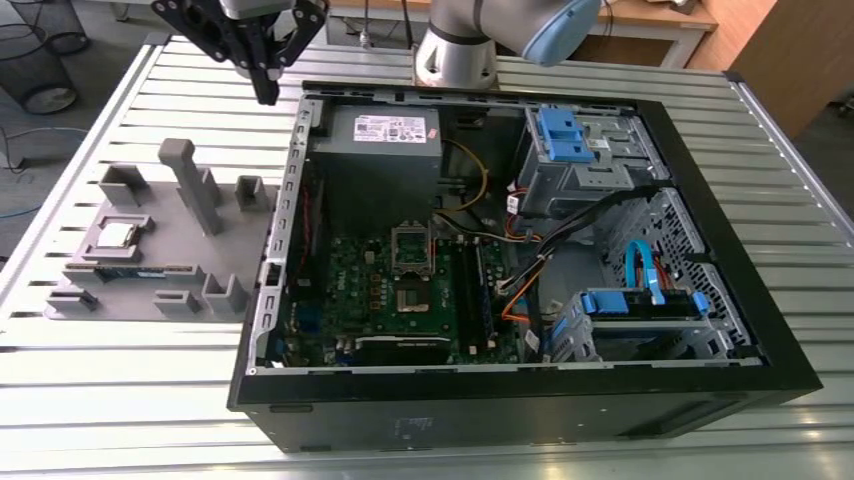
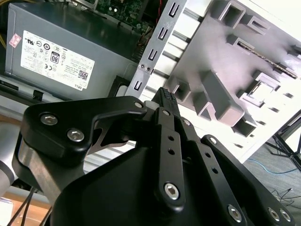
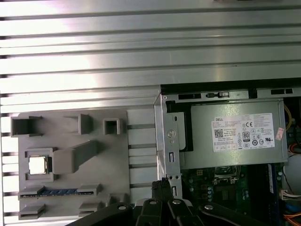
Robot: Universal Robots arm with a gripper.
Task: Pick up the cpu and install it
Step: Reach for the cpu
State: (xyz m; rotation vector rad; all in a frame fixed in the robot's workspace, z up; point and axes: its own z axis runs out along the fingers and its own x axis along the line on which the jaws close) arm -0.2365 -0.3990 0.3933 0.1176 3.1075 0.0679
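Your gripper [image 1: 267, 90] hangs closed and empty over the open computer case's [image 1: 507, 405] corner. The cpu [image 1: 118, 235] lies flat in a grey tray [image 1: 167, 255] on the worktop [image 1: 134, 400], well apart, toward the exterior view's left.

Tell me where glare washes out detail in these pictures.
First wrist view: the table slats glare brightly, and the cpu top is washed white. Second wrist view: the grey tray fades to white at one end. Exterior view: the table slats at the left glare white.
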